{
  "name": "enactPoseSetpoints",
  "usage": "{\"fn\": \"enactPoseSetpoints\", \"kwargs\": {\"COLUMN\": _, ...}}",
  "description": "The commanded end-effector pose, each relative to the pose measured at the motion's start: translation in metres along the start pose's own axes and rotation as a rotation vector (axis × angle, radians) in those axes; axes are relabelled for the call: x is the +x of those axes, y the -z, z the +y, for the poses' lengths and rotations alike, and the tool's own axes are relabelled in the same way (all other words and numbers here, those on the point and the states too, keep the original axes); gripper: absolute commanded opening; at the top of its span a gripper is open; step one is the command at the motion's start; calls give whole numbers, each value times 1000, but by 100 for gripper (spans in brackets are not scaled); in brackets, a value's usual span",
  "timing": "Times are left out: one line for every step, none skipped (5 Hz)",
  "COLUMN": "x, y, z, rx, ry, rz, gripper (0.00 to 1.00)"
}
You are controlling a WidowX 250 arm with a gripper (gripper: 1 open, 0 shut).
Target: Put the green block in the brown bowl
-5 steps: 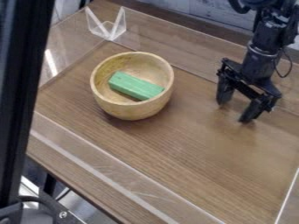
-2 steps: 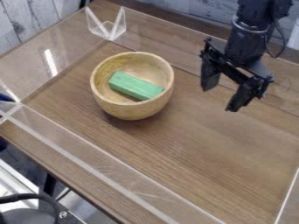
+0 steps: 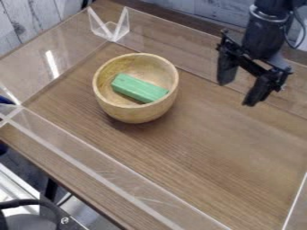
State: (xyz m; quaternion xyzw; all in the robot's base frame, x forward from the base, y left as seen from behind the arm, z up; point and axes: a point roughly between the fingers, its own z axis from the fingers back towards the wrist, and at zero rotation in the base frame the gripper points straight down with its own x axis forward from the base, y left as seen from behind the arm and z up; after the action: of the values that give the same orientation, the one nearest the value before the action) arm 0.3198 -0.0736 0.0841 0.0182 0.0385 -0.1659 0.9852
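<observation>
The green block point(image 3: 139, 88) lies flat inside the brown bowl point(image 3: 103, 101), which sits left of centre on the wooden table. My black gripper point(image 3: 243, 79) hangs to the right of the bowl, well apart from it and raised above the tabletop. Its fingers point(image 3: 258, 89) point down and stand spread wide with nothing between them.
A clear acrylic wall point(image 3: 48, 61) runs along the table's left and front edges. A small transparent folded piece point(image 3: 109, 24) stands at the back left. Bare wooden tabletop point(image 3: 204, 153) stretches in front of the bowl and below the gripper.
The gripper has risen from near the tabletop and drifted toward the back right, staying open. The block and bowl have not moved. A dark shape at the left edge is gone.
</observation>
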Motion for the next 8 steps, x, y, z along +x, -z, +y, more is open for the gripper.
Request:
{"fn": "enactPoseSetpoints", "kwargs": {"x": 1, "y": -30, "z": -10, "rx": 0, "ry": -36, "rz": -110, "gripper": 100}}
{"fn": "enactPoseSetpoints", "kwargs": {"x": -10, "y": -42, "z": -16, "rx": -1, "ry": -108, "rz": -162, "gripper": 100}}
{"fn": "enactPoseSetpoints", "kwargs": {"x": -2, "y": -43, "z": -17, "rx": -9, "ry": -93, "rz": -179, "gripper": 100}}
{"fn": "enactPoseSetpoints", "kwargs": {"x": 3, "y": -39, "z": -16, "rx": -18, "ry": -85, "rz": -169, "gripper": 100}}
{"fn": "enactPoseSetpoints", "kwargs": {"x": 8, "y": -15, "z": -13, "rx": -44, "ry": -67, "rz": -164, "gripper": 100}}
{"fn": "enactPoseSetpoints", "kwargs": {"x": 7, "y": 3, "z": -5, "rx": -69, "ry": -51, "rz": -185, "gripper": 0}}
{"fn": "enactPoseSetpoints", "kwargs": {"x": 12, "y": 1, "z": 6, "rx": -57, "ry": -98, "rz": -186, "gripper": 100}}
{"fn": "enactPoseSetpoints", "kwargs": {"x": 16, "y": 3, "z": 11, "rx": -52, "ry": -131, "rz": -181, "gripper": 100}}
